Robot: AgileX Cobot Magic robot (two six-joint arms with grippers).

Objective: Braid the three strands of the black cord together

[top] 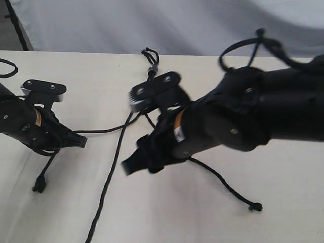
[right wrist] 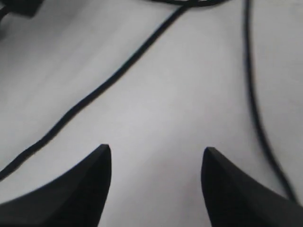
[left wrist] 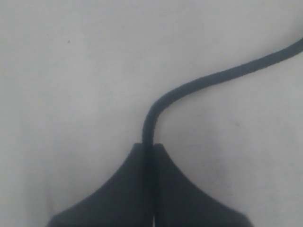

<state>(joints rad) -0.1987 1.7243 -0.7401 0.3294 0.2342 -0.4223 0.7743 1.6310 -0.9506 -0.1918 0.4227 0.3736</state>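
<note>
Cord (top: 108,177): matte black, woven, slightly rough. Table (top: 283,202): smooth, pale, matt. Left gripper (left wrist: 149,145), right gripper (right wrist: 155,152): smooth matt black plastic. Right arm (top: 263,111): black plastic, faint sheen. Knot (top: 151,65) at 12 o'clock: grey band, material unclear.

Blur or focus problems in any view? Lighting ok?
Exterior view: right arm motion-smeared, left gripper sharper, light flat. Left wrist view: soft focus, held strand readable in the shut jaws. Right wrist view: loose strands streaked, right gripper fuzzy; no glare.

Bulky matte blk arms (top: 243,121), silver screws (top: 248,90), orange/white label (top: 178,127) (text blurred), looped blk cable (top: 281,50), pointed fingertips (right wrist: 80,189)
</note>
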